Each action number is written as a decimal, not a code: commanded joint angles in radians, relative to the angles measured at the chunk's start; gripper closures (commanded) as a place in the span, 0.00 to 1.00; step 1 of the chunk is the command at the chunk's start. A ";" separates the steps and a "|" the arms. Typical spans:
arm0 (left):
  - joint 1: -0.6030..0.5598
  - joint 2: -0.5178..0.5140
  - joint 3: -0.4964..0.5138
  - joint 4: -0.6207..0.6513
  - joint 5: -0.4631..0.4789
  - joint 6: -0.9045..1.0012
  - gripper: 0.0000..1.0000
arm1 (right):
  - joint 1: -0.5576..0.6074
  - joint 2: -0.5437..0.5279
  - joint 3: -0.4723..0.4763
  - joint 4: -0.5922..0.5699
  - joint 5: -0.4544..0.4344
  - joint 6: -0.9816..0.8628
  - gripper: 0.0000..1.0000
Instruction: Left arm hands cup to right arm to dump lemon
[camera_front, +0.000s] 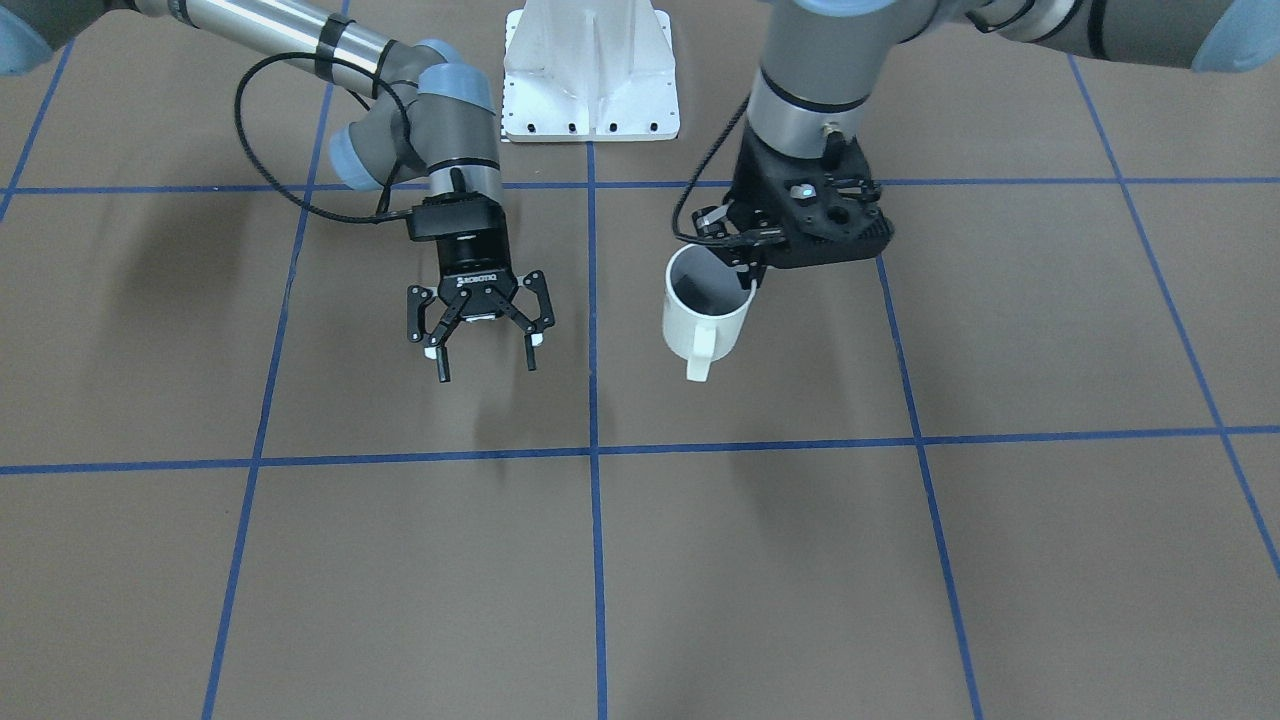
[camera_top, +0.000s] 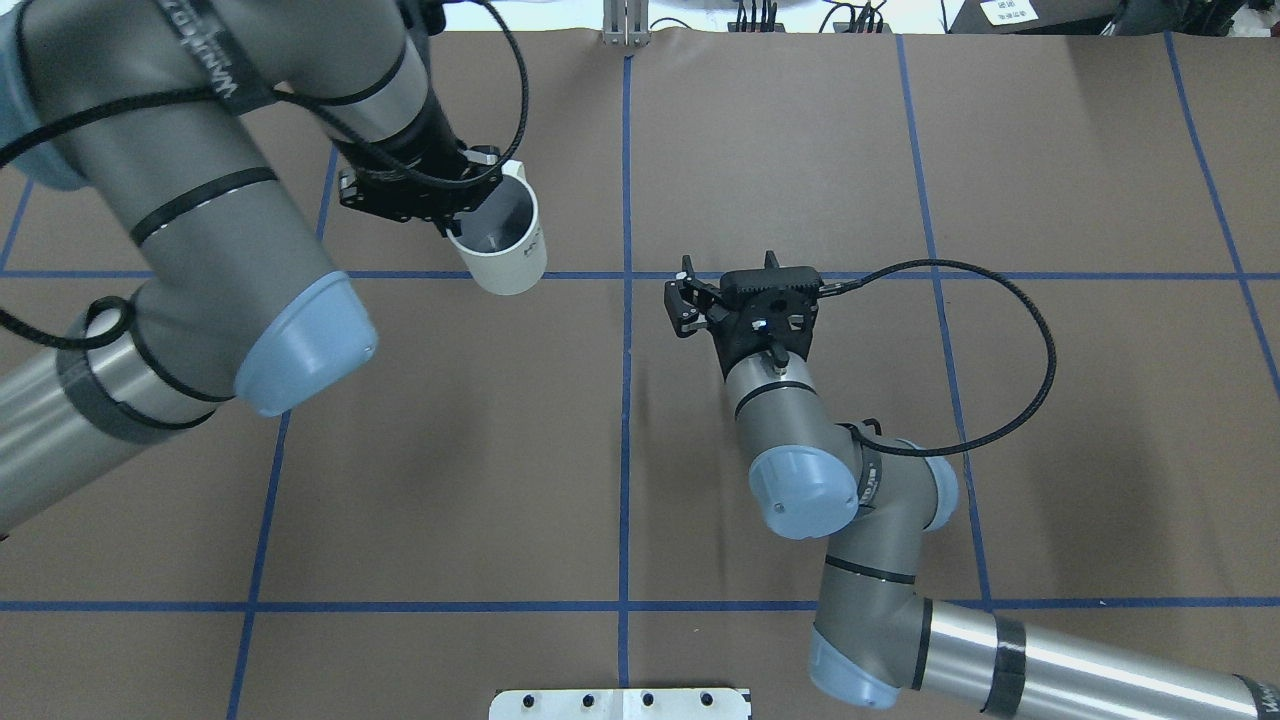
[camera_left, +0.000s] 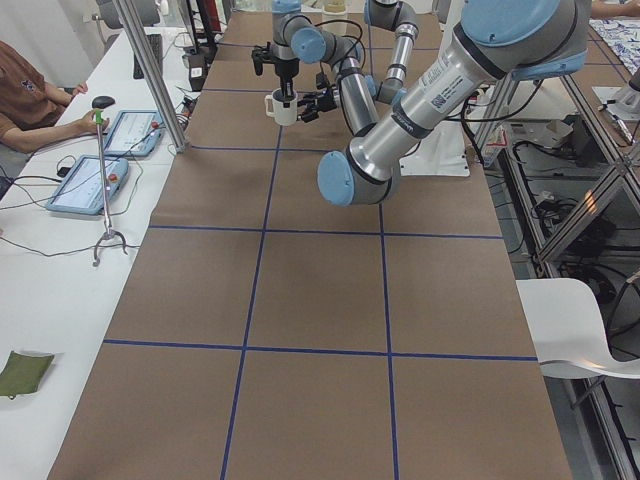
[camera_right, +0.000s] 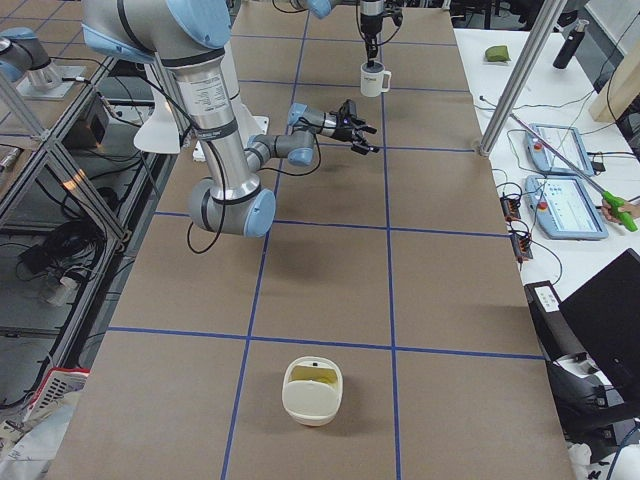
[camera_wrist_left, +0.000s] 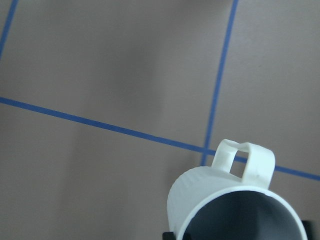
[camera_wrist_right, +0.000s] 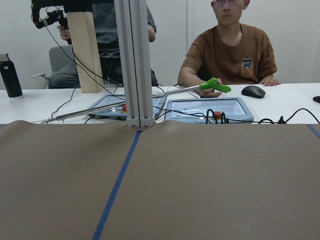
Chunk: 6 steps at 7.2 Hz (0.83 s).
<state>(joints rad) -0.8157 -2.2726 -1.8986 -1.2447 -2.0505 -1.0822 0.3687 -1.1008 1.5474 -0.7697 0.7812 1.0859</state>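
Two conditions should be met: the cup (camera_front: 700, 325), pinched at its rim by the left gripper (camera_front: 748, 272), held upright, and its body enclosed by the wide-open right gripper (camera_front: 487, 368) before release.

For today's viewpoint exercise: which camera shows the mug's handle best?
Left wrist-mounted view: the mug's handle is close, its loop open. Front-facing shows it small, edge-on; overhead mostly hides it; side views make it tiny; right wrist misses it.

cup (camera_front: 705, 318) in left claw (camera_front: 748, 272) over table (camera_front: 900, 560), right claw (camera_front: 487, 366) alongside, well apart
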 joint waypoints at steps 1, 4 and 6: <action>-0.043 0.323 -0.149 -0.127 -0.004 0.179 1.00 | 0.175 -0.152 0.141 0.015 0.308 -0.062 0.00; -0.201 0.719 -0.126 -0.497 -0.155 0.431 1.00 | 0.504 -0.365 0.270 0.018 0.841 -0.188 0.00; -0.218 0.780 -0.088 -0.521 -0.160 0.516 1.00 | 0.779 -0.480 0.263 0.000 1.259 -0.402 0.00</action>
<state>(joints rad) -1.0184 -1.5440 -2.0130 -1.7329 -2.2006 -0.6257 0.9774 -1.5028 1.8120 -0.7577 1.7711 0.8114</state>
